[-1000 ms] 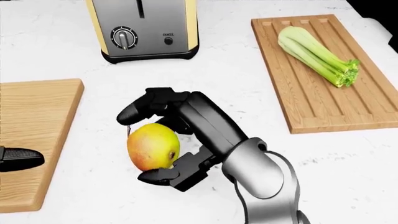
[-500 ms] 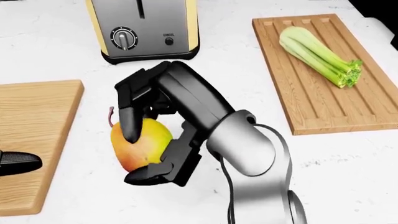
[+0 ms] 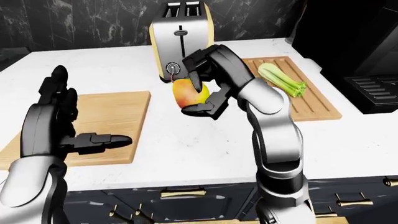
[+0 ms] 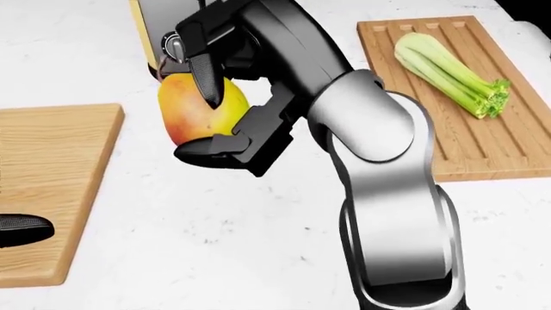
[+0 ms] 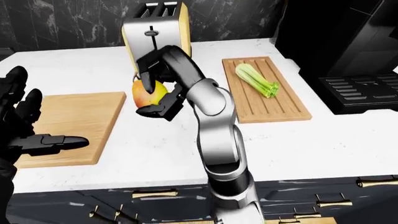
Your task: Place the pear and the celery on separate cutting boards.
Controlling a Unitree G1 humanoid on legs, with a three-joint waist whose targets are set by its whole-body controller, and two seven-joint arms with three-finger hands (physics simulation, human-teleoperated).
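Pear [image 4: 194, 110] upright, stem up, gripped by right hand [image 4: 225, 97].

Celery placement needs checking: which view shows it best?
The head view: the celery appears largest, lying on the grooved cutting board. Both eye views show it smaller, though with the whole board in frame.

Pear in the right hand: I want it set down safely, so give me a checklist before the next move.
1. Right hand fingers closed round the pear: ok.
2. Pear lifted clear of the counter: ok.
3. Bare cutting board has room: ok.
4. Celery already on the slatted board: ok.
5. Left hand out of the way: not ok, it hovers open over the bare board.
6. Clearance from the toaster: cannot tell.
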